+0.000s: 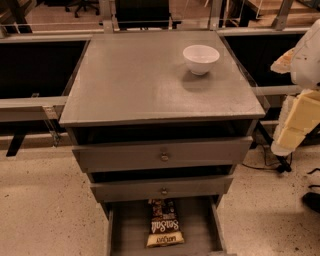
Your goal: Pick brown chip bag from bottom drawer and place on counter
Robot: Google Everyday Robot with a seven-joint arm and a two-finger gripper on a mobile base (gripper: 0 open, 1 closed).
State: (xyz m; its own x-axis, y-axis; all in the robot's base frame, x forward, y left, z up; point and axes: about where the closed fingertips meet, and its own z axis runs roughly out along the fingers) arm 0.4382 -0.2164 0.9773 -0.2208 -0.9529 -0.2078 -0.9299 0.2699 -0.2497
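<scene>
Bottom drawer (197, 231): pulled out toward the camera, lowest of three, grey flat floor with thin side walls. Its front runs off the lower edge of the view.

Brown chip bag (164, 222): lies flat on the bottom drawer floor, about midway between the side walls and set lengthwise. The tan end band faces the camera. White lettering shows on the dark middle. The far end sits tucked under the front of the drawer above. Nothing is touching the bag.

Lower knobbed drawer (200, 188): round knob at centre, dark gap above the front.

Upper knobbed drawer (210, 152): same kind of knob, standing out a little with a wider dark gap under the top.

Speckled floor (45, 210): pale, on both sides of the cabinet.

Gripper (292, 127): at the right edge of the view, beside the cabinet's front right corner at about the height of the upper drawer. It appears as pale yellow and white segments, well apart from the bag and the bottom drawer. It is wide open.

Counter (140, 85): broad grey matte top.

White bowl (200, 58): upright on the counter, in the far right part, casting a shadow on its near side.

Behind the cabinet: grey rails (30, 102) and a dark chair (142, 12).
</scene>
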